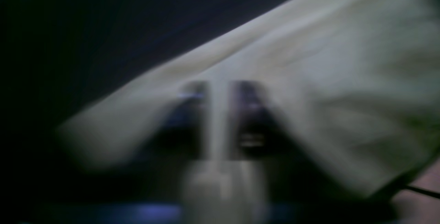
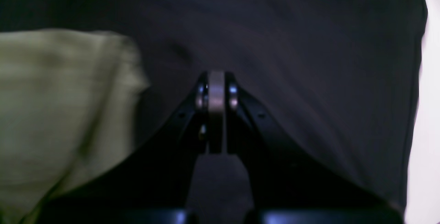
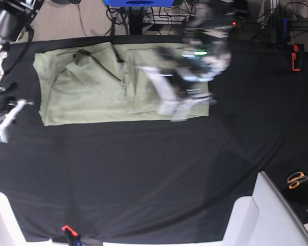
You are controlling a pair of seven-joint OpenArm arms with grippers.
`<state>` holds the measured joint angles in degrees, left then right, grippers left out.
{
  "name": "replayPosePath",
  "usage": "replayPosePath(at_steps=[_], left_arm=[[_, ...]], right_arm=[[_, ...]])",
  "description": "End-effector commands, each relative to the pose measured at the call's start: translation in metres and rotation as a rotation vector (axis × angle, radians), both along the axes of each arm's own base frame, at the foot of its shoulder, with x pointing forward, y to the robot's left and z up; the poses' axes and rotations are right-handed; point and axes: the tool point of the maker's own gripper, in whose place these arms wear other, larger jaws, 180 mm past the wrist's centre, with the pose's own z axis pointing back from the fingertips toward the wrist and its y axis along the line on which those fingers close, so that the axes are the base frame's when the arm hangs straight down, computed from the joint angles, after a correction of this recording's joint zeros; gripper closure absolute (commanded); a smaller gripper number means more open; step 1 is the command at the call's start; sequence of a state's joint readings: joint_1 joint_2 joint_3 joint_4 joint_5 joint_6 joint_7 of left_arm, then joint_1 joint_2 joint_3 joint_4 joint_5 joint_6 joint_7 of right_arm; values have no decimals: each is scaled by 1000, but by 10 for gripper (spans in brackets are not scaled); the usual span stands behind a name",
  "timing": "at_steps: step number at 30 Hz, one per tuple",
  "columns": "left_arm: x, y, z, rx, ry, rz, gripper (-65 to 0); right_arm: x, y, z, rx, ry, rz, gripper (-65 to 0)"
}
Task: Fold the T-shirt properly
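- T-shirt (image 3: 92, 87) lies on the black table cloth (image 3: 143, 174) toward its far edge, running from near the far-left corner to about mid-width. Already partly folded: a long pale green band, with doubled layers and a vertical crease near its middle.
- Step in hand, as I judge it: the shirt's right end is already folded and lies flat; the left part is next. Left gripper (image 3: 177, 110) is motion-blurred over that end in the base view.
- Left wrist view: left gripper (image 1: 220, 120) has its fingers drawn nearly together, with a pale strip showing between them. It reads as empty, with the shirt lying flat beneath it, but the blur keeps me from being certain.
- Right gripper (image 3: 2, 120) sits at the cloth's left edge, off the garment. Right wrist view shows it (image 2: 216, 93) with jaws pressed together and nothing held. The shirt's corner (image 2: 62, 114) lies to one side, apart from it.
- Next move, my reading: move the empty left gripper away to the right, while the right gripper goes to the shirt's left part.
- Base view alone gives the whole outline, both arms, orange scissors (image 3: 297, 179) and a red clamp (image 3: 295, 56) near the cloth's right side.
- Wrist views alone give the jaw detail; in the base view the left jaws are lost in blur.
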<state>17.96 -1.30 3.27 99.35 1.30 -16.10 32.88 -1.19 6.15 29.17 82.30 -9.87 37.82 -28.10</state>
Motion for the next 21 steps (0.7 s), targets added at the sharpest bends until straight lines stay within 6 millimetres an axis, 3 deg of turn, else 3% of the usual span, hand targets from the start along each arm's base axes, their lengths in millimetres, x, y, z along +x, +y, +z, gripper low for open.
replayPosePath(at_steps=[1, 4, 6, 10, 14, 18, 21], left_arm=[[2, 15, 8, -2, -28, 44, 0], [-9, 100, 2, 85, -3, 249, 0], [-21, 143, 0, 130, 13, 351, 0], [-40, 198, -6, 197, 48, 464, 0], [-55, 226, -13, 225, 83, 530, 0], [-63, 237, -13, 236, 92, 558, 0], [-66, 238, -14, 239, 96, 560, 0]], right_arm=[[14, 18, 16, 12, -69, 55, -9], [13, 79, 21, 39, -88, 193, -14], [10, 117, 20, 67, -89, 274, -15], [0, 193, 13, 141, -64, 432, -35], [-10, 238, -4, 170, 39, 519, -197], [-6, 253, -13, 204, 72, 531, -383], [-6, 262, -13, 265, 71, 527, -465]])
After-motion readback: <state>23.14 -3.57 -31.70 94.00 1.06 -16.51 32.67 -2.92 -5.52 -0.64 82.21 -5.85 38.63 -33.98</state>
